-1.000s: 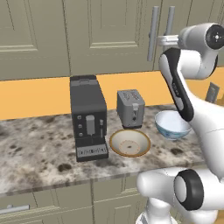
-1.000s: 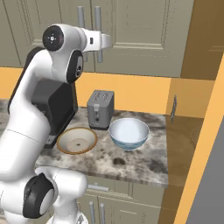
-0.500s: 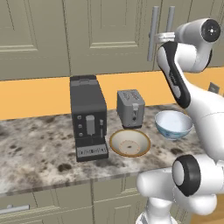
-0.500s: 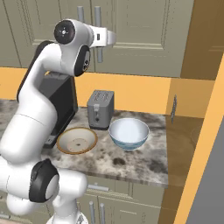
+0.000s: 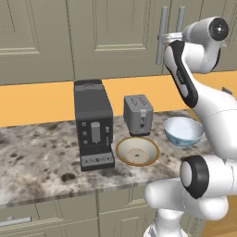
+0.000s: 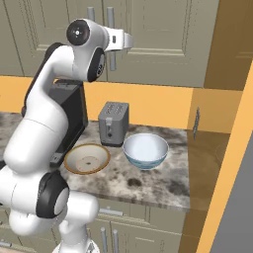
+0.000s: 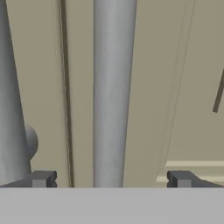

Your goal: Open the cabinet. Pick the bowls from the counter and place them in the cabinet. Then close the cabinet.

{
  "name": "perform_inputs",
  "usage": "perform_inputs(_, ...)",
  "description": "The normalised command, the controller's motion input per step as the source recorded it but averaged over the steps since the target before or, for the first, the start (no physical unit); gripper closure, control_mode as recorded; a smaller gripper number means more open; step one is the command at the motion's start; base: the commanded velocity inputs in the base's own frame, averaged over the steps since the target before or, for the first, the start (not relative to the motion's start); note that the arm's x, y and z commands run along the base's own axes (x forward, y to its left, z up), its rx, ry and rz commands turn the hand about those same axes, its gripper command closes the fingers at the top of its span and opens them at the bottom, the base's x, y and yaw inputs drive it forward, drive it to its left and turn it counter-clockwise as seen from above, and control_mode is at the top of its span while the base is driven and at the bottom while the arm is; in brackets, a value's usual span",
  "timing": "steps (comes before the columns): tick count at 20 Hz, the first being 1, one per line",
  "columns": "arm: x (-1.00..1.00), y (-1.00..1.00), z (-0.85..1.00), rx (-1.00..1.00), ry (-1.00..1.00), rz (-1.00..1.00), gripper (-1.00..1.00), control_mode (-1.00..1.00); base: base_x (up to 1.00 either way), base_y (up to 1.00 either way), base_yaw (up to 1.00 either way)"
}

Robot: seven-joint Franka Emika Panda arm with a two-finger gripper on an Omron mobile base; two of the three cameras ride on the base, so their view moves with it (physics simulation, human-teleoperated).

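A: Where is the gripper (image 7: 112, 179)?
B: Top centre of the right base view, at the cabinet (image 6: 163, 39). In the hand view its fingers (image 7: 41, 179) stand wide apart with the right door's handle (image 7: 113, 87) between them, not clamped.
A: And the bowls?
B: On the counter (image 5: 41, 162): tan bowl (image 5: 137, 151) at centre of the left base view, white and blue bowl (image 5: 183, 131) to its right.
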Motion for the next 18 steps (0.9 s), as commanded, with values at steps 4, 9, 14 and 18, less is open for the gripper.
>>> perform_inputs(4, 0.13, 0.0, -0.07, 0.0, 0.0, 0.0, -1.0, -1.0, 0.0, 0.0, 0.0)
perform_inputs(9, 0.12, 0.0, -0.07, 0.0, 0.01, 0.0, -1.0, -1.0, 0.0, 0.0, 0.0)
perform_inputs(14, 0.12, 0.0, -0.07, 0.0, 0.02, 0.0, -1.0, -1.0, 0.0, 0.0, 0.0)
perform_inputs(18, 0.14, 0.0, -0.09, 0.0, 0.03, 0.0, -1.0, -1.0, 0.0, 0.0, 0.0)
